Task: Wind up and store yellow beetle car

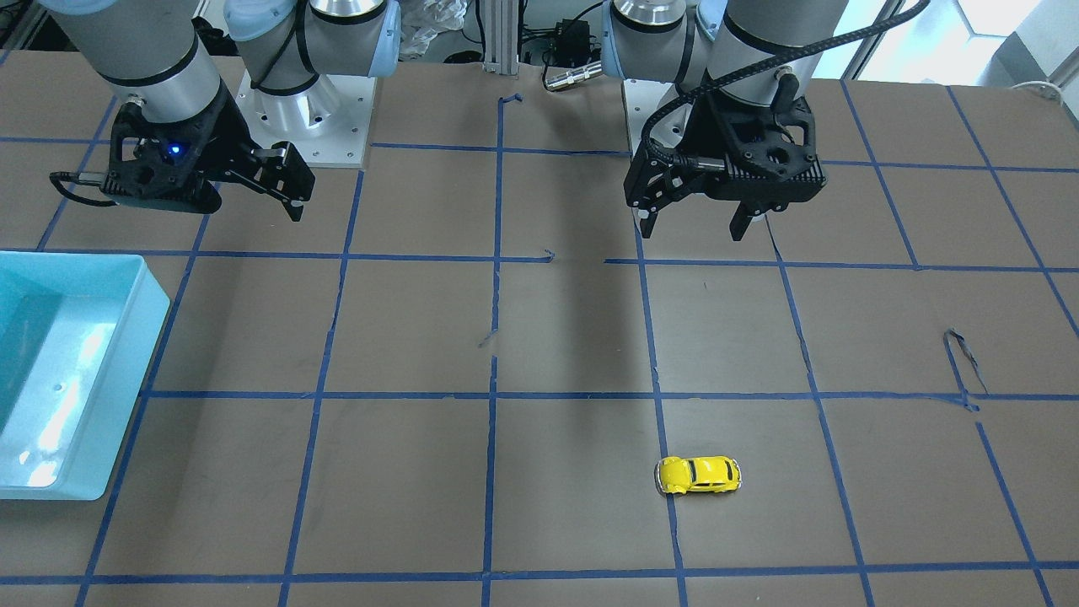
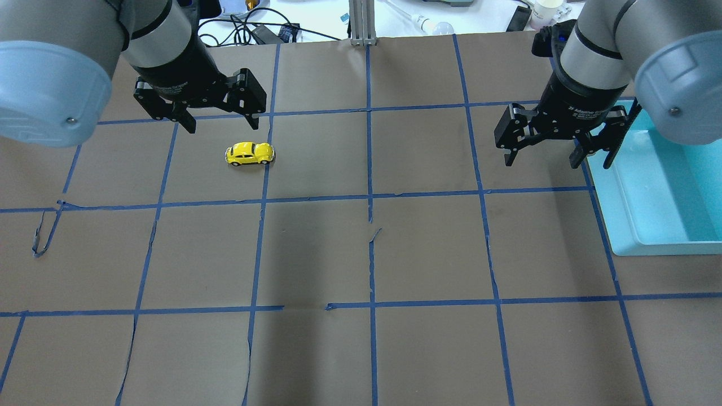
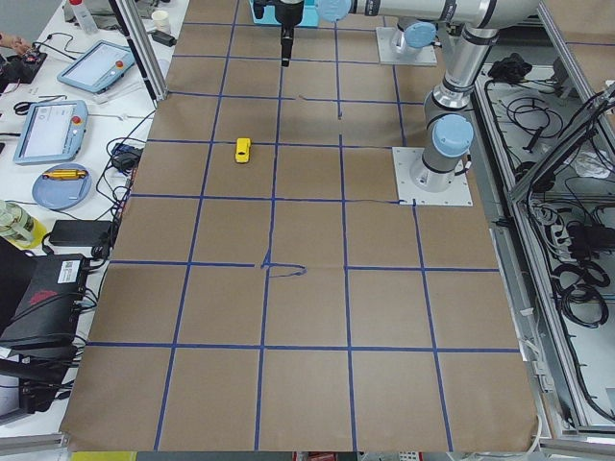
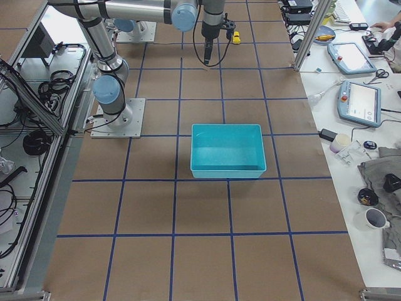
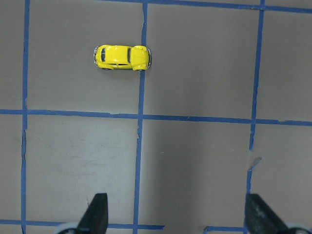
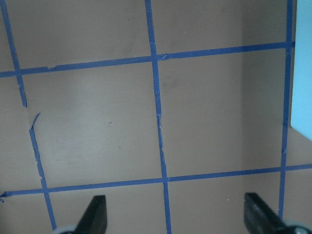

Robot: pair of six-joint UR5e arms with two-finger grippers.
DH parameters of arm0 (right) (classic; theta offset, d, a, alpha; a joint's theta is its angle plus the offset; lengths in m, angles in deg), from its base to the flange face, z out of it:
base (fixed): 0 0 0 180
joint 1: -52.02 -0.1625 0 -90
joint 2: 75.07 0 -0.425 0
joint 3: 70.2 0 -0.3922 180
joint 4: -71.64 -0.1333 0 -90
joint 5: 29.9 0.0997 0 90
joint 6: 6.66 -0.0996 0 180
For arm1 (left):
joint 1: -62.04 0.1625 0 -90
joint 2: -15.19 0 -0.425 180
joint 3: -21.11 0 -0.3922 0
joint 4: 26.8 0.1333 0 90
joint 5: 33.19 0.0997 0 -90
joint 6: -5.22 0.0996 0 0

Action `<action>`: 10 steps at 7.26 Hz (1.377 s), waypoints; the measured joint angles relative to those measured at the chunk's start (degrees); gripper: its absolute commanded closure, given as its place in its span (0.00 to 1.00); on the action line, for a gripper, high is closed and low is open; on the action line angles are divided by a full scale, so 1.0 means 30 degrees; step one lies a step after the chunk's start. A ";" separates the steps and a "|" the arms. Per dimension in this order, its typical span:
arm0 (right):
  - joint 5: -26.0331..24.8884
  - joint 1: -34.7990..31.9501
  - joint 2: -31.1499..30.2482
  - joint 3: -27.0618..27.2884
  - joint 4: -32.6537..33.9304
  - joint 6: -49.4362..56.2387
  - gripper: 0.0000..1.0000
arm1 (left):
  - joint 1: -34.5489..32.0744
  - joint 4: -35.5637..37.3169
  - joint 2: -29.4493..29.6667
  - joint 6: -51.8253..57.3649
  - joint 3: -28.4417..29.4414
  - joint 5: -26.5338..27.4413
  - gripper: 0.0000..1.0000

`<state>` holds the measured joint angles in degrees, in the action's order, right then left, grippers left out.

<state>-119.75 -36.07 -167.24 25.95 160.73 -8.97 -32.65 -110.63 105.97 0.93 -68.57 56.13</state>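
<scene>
The yellow beetle car (image 2: pixel 250 153) sits on its wheels on the brown table, next to a blue tape line. It also shows in the front view (image 1: pixel 699 475) and the left wrist view (image 5: pixel 122 57). My left gripper (image 2: pixel 221 123) is open and empty. It hangs well above the table on the robot's side of the car, which lies ahead of its fingers (image 5: pixel 97 217) and a little to one side. My right gripper (image 2: pixel 541 160) is open and empty. It hovers high beside the teal bin (image 2: pixel 620 214), far from the car.
The teal bin (image 1: pixel 126 379) stands on the table's right side and holds nothing that I can see; one corner (image 6: pixel 302 97) shows in the right wrist view. Blue tape lines grid the brown table cover. Cables and devices lie beyond the table's far edge.
</scene>
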 measured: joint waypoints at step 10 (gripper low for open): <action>-0.1214 0.0099 -0.0049 0.0010 0.0068 0.1108 0.00 | 0.0154 0.0373 0.0756 0.0928 0.0033 0.0042 0.00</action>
<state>-123.39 -35.78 -167.39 25.98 160.94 -5.65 -32.19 -109.51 108.24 3.72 -68.47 56.26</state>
